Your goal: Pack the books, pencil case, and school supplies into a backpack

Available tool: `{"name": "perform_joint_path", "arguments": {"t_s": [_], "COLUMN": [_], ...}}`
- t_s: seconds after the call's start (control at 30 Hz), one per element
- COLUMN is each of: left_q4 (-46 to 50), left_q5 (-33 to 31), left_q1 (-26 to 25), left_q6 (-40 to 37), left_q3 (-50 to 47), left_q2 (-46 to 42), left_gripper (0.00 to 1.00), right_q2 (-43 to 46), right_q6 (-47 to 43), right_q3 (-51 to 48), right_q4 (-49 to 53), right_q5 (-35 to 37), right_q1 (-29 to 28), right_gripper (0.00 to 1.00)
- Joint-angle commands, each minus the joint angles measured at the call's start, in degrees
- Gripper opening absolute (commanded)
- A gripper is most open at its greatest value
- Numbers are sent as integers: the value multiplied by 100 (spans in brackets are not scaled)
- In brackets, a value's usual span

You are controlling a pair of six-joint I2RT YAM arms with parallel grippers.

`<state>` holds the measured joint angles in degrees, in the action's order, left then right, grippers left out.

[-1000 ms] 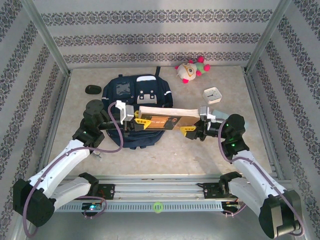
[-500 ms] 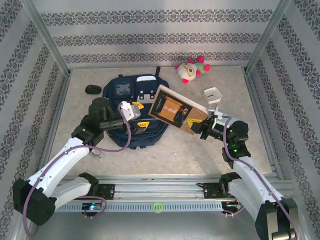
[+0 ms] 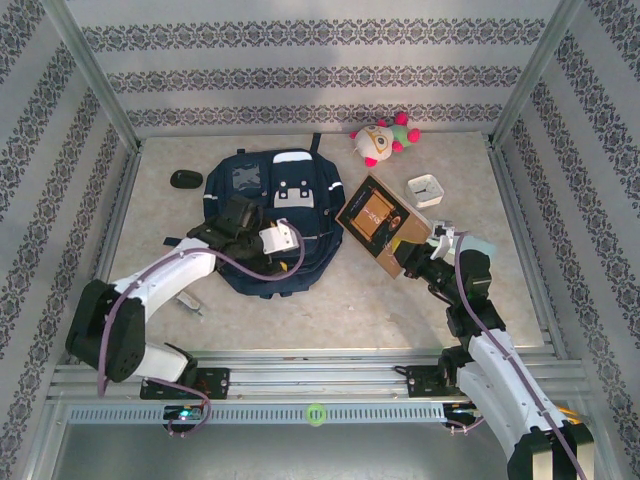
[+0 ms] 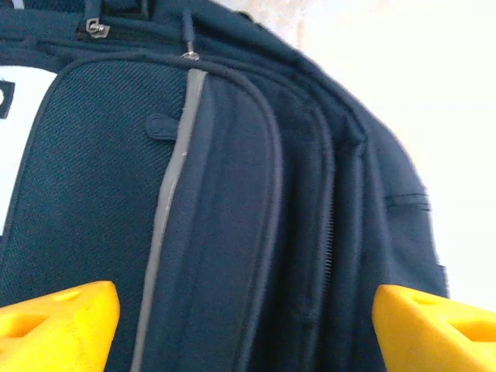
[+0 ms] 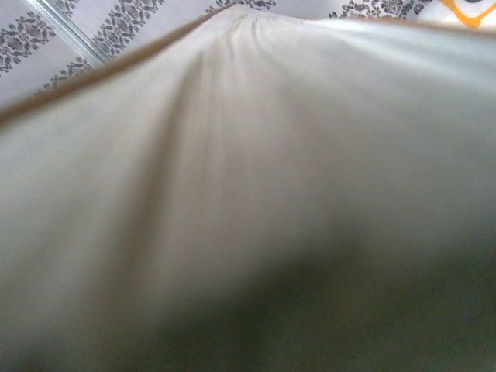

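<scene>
Brown-covered thick book [image 3: 378, 222] with orange-red panel clamped at its near corner in the right fingers [image 3: 418, 262], tilted beside the large navy-blue fabric backpack [image 3: 318, 215] lying under the wide-spread left fingers [image 4: 58, 322], so loading step underway, next probably needing the zipped mouth held apart.

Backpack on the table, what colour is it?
The backpack is navy blue with white patches, best seen from top external.

Pale marbled counter [image 3: 380, 295]. A navy-blue backpack [image 3: 312, 250] lies flat left of centre, with a black oval object [image 3: 185, 179] near its far-left corner. A plush toy [image 3: 380, 141] and a square white clock [image 3: 425, 188] lie towards the back, right of centre.
</scene>
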<state>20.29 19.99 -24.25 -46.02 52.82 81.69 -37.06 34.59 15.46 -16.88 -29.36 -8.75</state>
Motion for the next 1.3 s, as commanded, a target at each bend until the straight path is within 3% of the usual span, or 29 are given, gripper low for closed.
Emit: {"name": "perform_joint_path", "arguments": {"t_s": [0.0, 0.27, 0.8, 0.87, 1.03, 1.07, 1.1, 1.27], "left_q4": [-380, 132, -742, -822, -979, -942, -889, -288], "left_q5": [-340, 18, -1064, -1166, -969, -922, -895, -997], "left_q1": [66, 67, 66, 67, 69, 70, 74, 68], "left_q6": [-23, -346, -302, -309, 154, 351, 618, 1808], "left_q3": [222, 518, 668, 630, 554, 591, 655, 1259], "left_q2": [116, 708, 1574, 1582, 995, 838, 630, -21], "left_gripper": [85, 87, 88, 78, 15, 7, 1, 0], "right_q2": [92, 129, 175, 211, 349, 380, 434, 696], "right_q6": [66, -7, -41, -27, 176, 269, 394, 1257], "right_q3": [58, 20, -34, -67, -114, -113, -114, 102], "right_q4": [-362, -368, -402, -396, -264, -183, -69, 902], "right_q5": [18, -68, -105, -83, 65, 147, 275, 1167], "right_q1": [-11, -36, -91, -91, -88, -89, -89, -67], "right_gripper": [0, 0, 0, 0, 0, 0, 0, 0]}}
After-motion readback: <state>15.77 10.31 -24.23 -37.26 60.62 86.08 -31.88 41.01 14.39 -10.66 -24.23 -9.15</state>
